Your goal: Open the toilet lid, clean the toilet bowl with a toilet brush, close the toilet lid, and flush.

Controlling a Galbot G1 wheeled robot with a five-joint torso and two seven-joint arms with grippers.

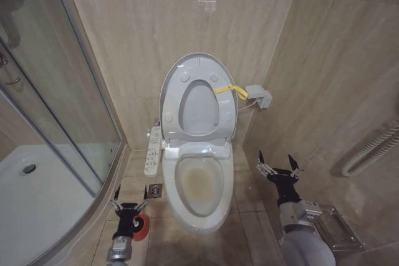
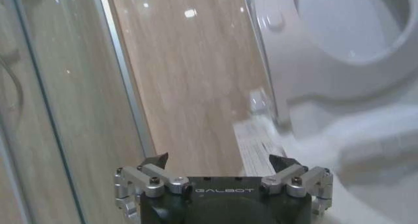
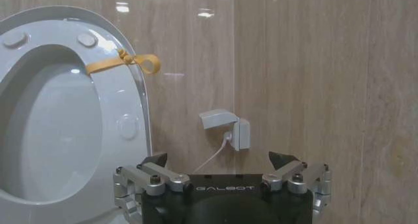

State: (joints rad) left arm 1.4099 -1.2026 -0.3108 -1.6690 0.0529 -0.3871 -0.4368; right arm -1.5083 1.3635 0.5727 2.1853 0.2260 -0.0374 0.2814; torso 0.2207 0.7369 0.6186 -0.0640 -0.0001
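Head view: lid point(image 1: 199, 101) stands raised with the seat, bowl point(image 1: 199, 182) exposed.
Left gripper point(image 1: 129, 204): jaws spread, empty; brush point(image 1: 141, 227) just below, nearer this arm.
Brush axis: cannot tell.
Right gripper point(image 1: 278, 166): jaws spread, empty, beside bowl.

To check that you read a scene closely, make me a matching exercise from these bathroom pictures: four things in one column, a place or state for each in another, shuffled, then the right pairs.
Things
1. toilet lid
2. toilet bowl
3. toilet brush
4. right gripper

Places or states
A. open, held up right of the toilet
B. stained brownish-yellow inside
C. raised upright against the wall, yellow strap tied on it
D. on the floor, below the open left gripper

Pairs: 1-C, 2-B, 3-D, 4-A
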